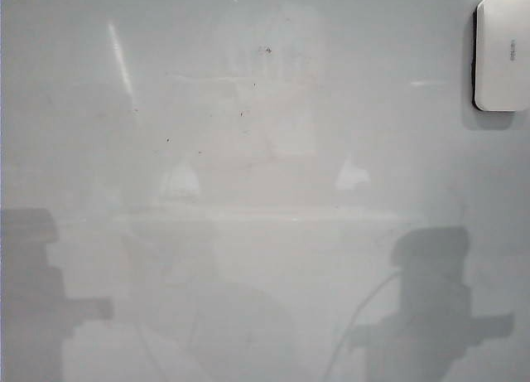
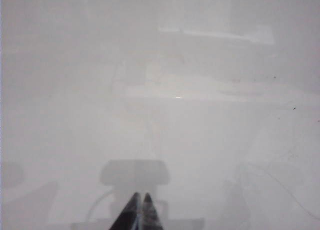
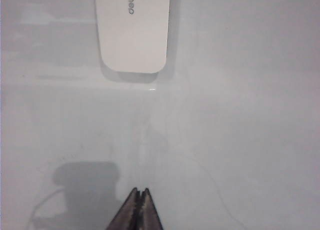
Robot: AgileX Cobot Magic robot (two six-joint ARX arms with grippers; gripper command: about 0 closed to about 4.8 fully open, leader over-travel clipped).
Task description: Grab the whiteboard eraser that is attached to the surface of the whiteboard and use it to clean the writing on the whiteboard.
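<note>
Closest to my lens, the right gripper (image 3: 139,193) has its tips pressed together, holding nothing, and the left gripper (image 2: 140,197) looks pinched shut too; both hover off the whiteboard (image 1: 265,233). At two o'clock in the exterior view sits the whiteboard eraser (image 1: 503,52), stuck flat; it looks light, rigid and smooth, so I'd pinch its long sides. No red writing shows on the glossy, smudged board.
</note>
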